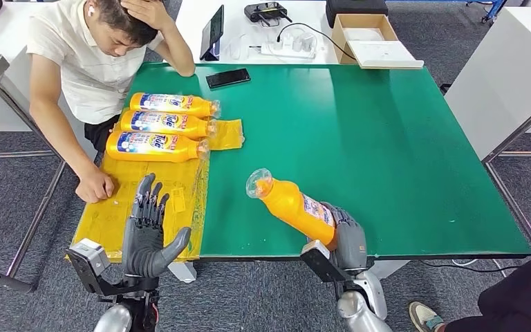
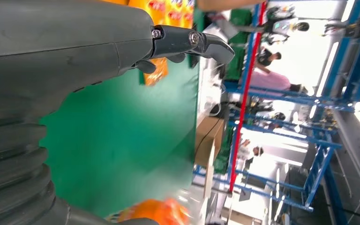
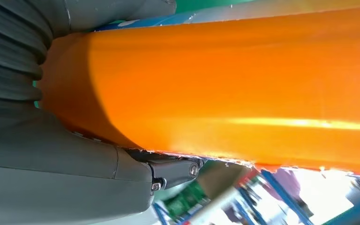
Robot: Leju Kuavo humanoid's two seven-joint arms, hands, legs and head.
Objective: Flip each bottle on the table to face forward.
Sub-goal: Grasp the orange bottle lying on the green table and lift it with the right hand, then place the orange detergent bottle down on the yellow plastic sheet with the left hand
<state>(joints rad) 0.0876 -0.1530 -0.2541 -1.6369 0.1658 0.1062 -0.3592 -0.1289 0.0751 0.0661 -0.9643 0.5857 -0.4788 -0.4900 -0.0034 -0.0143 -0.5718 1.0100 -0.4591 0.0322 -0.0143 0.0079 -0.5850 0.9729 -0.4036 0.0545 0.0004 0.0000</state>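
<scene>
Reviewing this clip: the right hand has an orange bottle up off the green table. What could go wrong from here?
1. The right hand grips the held bottle near its base, tilted, so it might slip or swing.
2. A person's fist rests on the yellow sheet beside the open left hand; a move there could bump it.
3. Placing the bottle could knock the three lying bottles.

Four orange bottles [image 1: 296,205], two robot hands [image 1: 148,232], one phone [image 1: 227,78], one cardboard box [image 1: 373,40]
</scene>
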